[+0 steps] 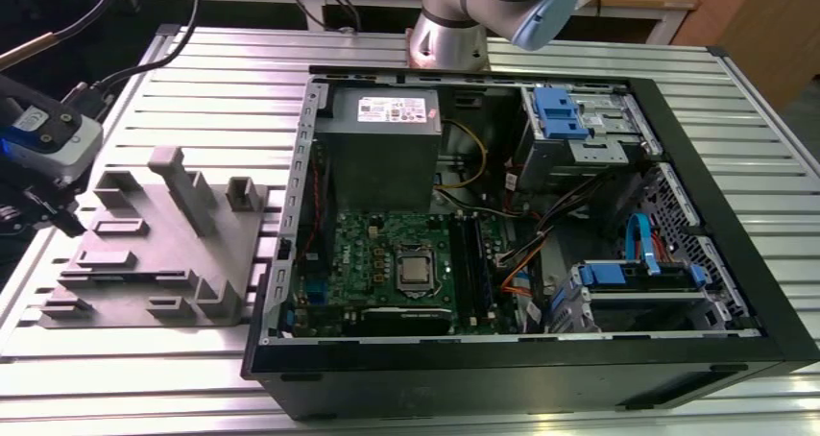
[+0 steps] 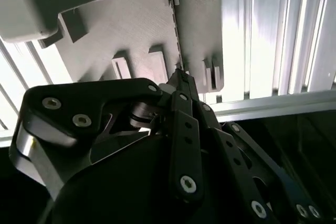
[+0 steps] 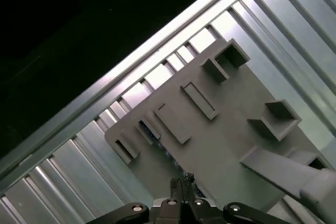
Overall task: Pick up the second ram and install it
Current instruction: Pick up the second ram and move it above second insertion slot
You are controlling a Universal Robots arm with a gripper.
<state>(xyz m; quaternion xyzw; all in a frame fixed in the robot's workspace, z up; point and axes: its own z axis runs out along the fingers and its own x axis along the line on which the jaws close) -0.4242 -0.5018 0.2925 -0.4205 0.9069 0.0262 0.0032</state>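
The table (image 1: 129, 378) carried the open case (image 1: 513, 364) and, on the exterior view's left, the tray (image 1: 141, 263). The gripper (image 2: 181, 77) hung over the tray, well apart from the case. Its jaws were pressed together on nothing, and the ram (image 2: 175, 24) showed edge-on as a thin dark strip in the tray. If held by one end, the ram would be liable to pivot or slip in the pinch. Its free end could then catch a block (image 1: 192, 191) if carried low. Any tilt would probably leave it crooked at the slots (image 1: 477, 263), where pushing could jam it or strain the board.
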